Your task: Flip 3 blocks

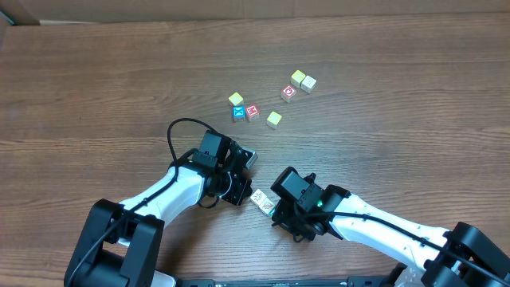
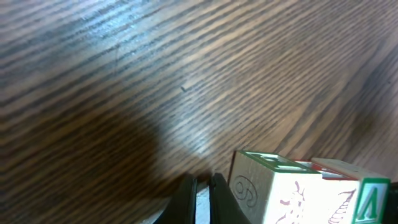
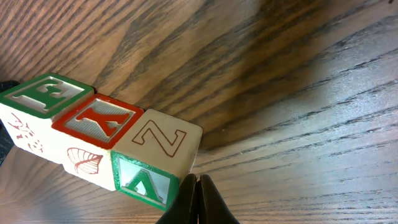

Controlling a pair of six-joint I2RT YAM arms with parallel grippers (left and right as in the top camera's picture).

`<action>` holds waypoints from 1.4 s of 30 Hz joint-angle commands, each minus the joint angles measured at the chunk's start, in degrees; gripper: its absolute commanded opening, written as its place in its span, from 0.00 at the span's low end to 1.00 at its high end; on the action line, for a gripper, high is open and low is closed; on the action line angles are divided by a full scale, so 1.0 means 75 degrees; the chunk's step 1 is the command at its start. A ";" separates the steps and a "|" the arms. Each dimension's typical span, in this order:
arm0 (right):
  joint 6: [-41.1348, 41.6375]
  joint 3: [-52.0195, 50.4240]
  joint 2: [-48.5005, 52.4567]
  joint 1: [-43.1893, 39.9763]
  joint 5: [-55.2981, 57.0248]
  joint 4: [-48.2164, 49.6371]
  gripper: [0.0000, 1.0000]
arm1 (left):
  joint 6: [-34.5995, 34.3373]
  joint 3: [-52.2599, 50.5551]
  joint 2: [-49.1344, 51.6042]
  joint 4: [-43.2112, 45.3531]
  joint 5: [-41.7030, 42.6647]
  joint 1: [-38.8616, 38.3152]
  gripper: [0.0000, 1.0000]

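Observation:
Three wooden blocks lie in a tight row on the table. In the right wrist view they show a green E top (image 3: 46,93), a red Y top (image 3: 102,118) and a pale Z top (image 3: 158,138) with a green A side. From overhead the row (image 1: 261,199) shows white, between the two grippers. My right gripper (image 3: 198,200) is shut and empty, its tips against the Z block's near corner (image 1: 276,211). My left gripper (image 2: 202,200) is shut on nothing, just left of the row's end block (image 2: 273,193), low over the table (image 1: 245,194).
Several other small cubes are scattered farther back: yellow-topped ones (image 1: 236,99) (image 1: 274,119) (image 1: 298,77), a blue one (image 1: 238,113) and red ones (image 1: 252,112) (image 1: 288,92). The left arm's black cable (image 1: 171,135) loops over the wood-grain table.

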 commanded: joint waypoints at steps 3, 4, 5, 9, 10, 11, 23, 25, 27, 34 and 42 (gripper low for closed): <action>0.0064 0.0012 0.0061 0.0038 0.0000 0.0020 0.04 | 0.0356 0.0134 0.0178 -0.0050 -0.0510 -0.0009 0.04; 0.0064 0.0012 0.0061 0.0038 0.0000 0.0020 0.04 | 0.0356 0.0143 0.0181 -0.0050 -0.0510 -0.0009 0.04; 0.0064 0.0009 0.0061 0.0038 0.0000 0.0020 0.04 | 0.0356 0.0152 0.0178 -0.0050 -0.0510 -0.0009 0.04; 0.0067 0.0012 0.0061 0.0038 0.0003 0.0023 0.04 | 0.0423 0.0189 0.0181 -0.0050 -0.0507 -0.0125 0.04; 0.0067 0.0012 0.0061 0.0038 0.0006 0.0023 0.04 | 0.0463 0.0198 0.0178 -0.0050 -0.0513 -0.0195 0.04; 0.0070 0.0012 0.0061 0.0038 0.0020 0.0026 0.04 | 0.0513 0.0198 0.0181 -0.0047 -0.0513 -0.0262 0.04; 0.0070 0.0012 0.0061 0.0038 0.0052 0.0026 0.04 | 0.0513 0.0198 0.0178 -0.0047 -0.0766 -0.0749 0.04; 0.0070 0.0012 0.0061 0.0038 0.0052 0.0026 0.04 | 0.0513 0.0198 0.0181 -0.0050 -0.0766 -0.0749 0.04; 0.0067 0.0012 0.0061 0.0038 0.0052 0.0047 0.04 | 0.0487 0.0198 0.0181 -0.0047 -0.0766 -0.0749 0.04; 0.0242 0.0012 0.0061 0.0038 0.0055 0.0058 0.04 | 0.0463 0.0198 0.0181 -0.0047 -0.0766 -0.0749 0.04; 0.0265 0.0012 0.0061 0.0038 0.0058 0.0172 0.04 | 0.0463 0.0198 0.0181 -0.0047 -0.0766 -0.0752 0.04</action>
